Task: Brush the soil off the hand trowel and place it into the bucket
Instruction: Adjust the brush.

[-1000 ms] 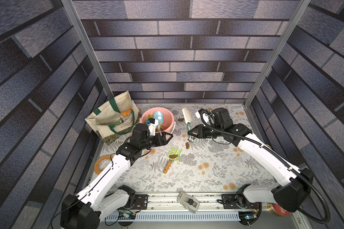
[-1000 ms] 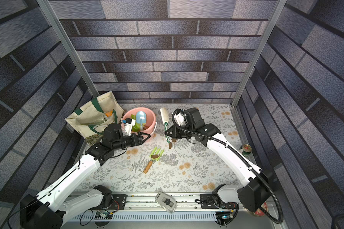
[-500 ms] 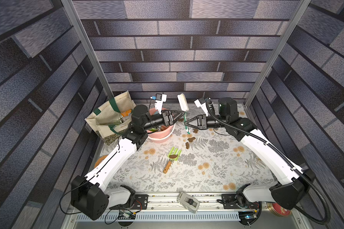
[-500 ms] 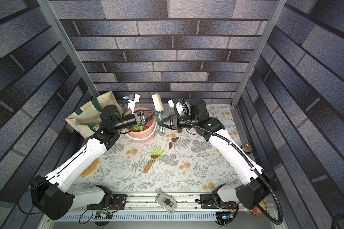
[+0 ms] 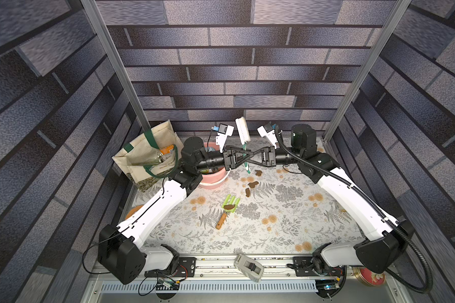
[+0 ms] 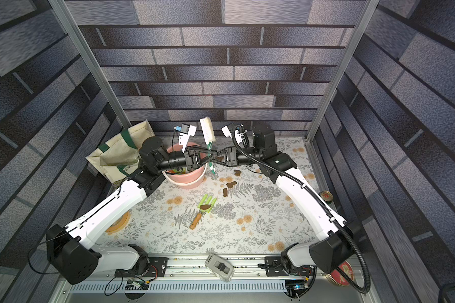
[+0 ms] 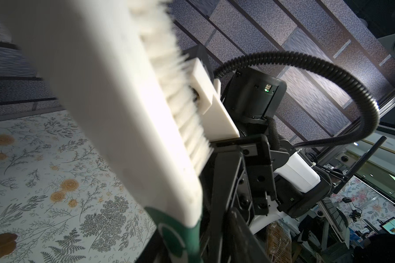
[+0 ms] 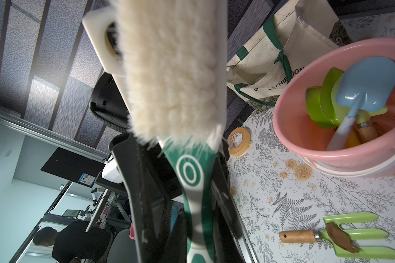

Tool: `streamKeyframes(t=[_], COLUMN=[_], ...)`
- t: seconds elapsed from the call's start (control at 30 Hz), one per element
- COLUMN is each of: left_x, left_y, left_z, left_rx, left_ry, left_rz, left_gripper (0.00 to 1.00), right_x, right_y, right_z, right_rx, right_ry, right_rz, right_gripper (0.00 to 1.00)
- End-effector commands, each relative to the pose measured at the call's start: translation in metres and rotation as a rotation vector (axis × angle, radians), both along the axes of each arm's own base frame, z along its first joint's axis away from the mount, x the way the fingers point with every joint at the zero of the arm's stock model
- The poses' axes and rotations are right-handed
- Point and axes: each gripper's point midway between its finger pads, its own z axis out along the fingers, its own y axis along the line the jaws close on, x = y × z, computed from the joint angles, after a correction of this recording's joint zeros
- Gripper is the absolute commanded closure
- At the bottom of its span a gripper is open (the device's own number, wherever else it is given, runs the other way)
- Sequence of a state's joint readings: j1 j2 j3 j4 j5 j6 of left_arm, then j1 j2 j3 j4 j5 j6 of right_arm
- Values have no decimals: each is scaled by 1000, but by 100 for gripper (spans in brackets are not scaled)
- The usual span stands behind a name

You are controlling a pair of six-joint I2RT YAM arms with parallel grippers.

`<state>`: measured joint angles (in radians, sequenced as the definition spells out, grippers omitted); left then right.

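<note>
The blue hand trowel (image 8: 372, 84) lies inside the bucket (image 5: 216, 183), so I judge the brush (image 5: 242, 131) is changing arms, up in the air near it. My left gripper (image 5: 247, 157) straddles the green handle with its jaws half spread; I cannot tell whether they bite. My right gripper (image 5: 253, 159) pinches that handle, bristle head up. Soil (image 5: 252, 184) lies on the mat (image 5: 286, 225).
</note>
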<state>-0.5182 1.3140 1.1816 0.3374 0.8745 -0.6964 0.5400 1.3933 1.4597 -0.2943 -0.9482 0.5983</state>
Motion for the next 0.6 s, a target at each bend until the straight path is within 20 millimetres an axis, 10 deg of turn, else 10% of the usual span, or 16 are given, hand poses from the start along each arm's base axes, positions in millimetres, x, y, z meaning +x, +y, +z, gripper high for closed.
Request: streamKeyframes(t=[0.0,0.57], left_x=[19,37], left_y=[9,30], left_z=[7,-2], left_rx=[-16,40], left_ry=[-24,-9], left_rz=[99,239], left_gripper=[56,98], right_x=[-10,1], right_y=[6,11], right_z=[11,9], right_rx=[33,18], right_ry=[-38,-48], right_rz=[64,51], right_gripper=[95,81])
